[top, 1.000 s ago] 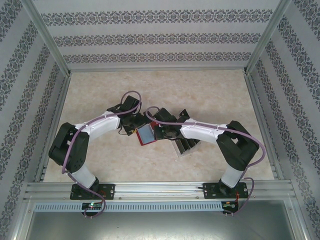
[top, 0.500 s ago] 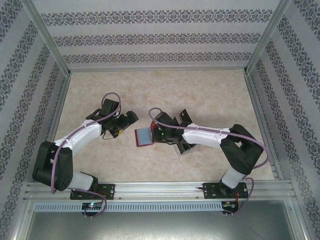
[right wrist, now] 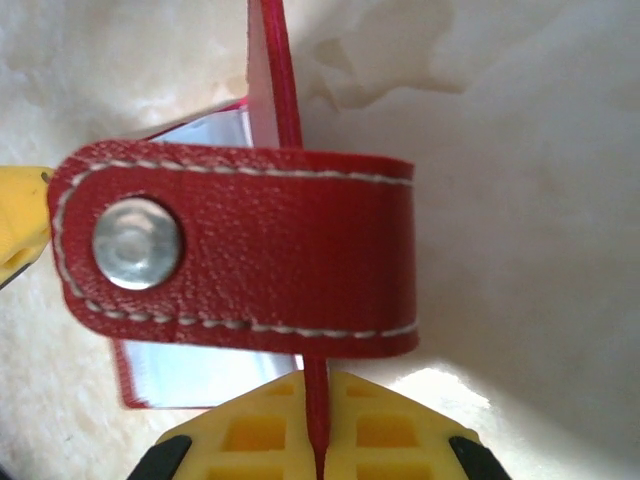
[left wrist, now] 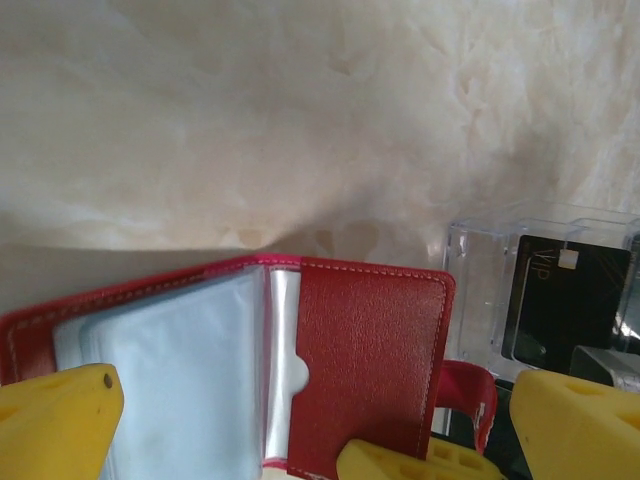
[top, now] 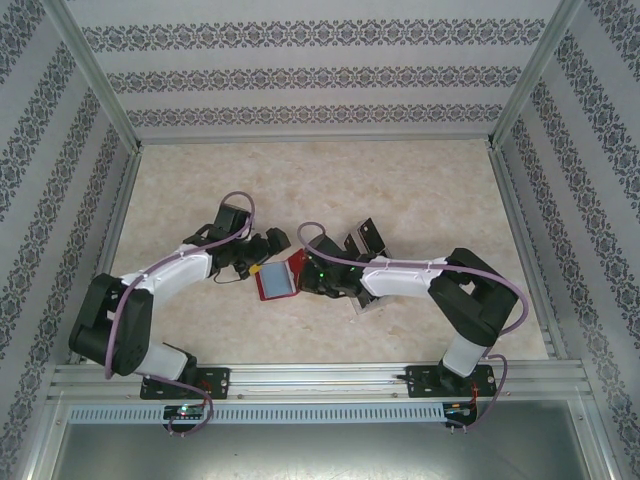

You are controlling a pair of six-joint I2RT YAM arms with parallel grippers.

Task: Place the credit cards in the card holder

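In the overhead view, the card holder (top: 275, 282) lies open near the middle of the table (top: 400, 190), its pale inner pockets facing up and its red cover at the edges. The left hand (top: 265, 252) sits just beside its far left corner. The right hand (top: 308, 272) meets the holder's right edge. A clear tray (top: 372, 303) lies just right of the holder, partly covered by the right arm. From the left wrist camera, the left hand's yellow fingers (left wrist: 55, 420) stand wide apart at the bottom corners of the view, with nothing held between them. The holder's clear sleeves and red flap lie between and ahead of them. The tray stands to the right with a dark credit card (left wrist: 565, 310) upright in one slot; how many more cards it holds cannot be told. From the right wrist camera, the right hand's yellow fingers are pressed together on the thin red edge of the holder's cover, gripping it. The snap tab (right wrist: 250, 250), with its metal stud at the left end, folds across in front.
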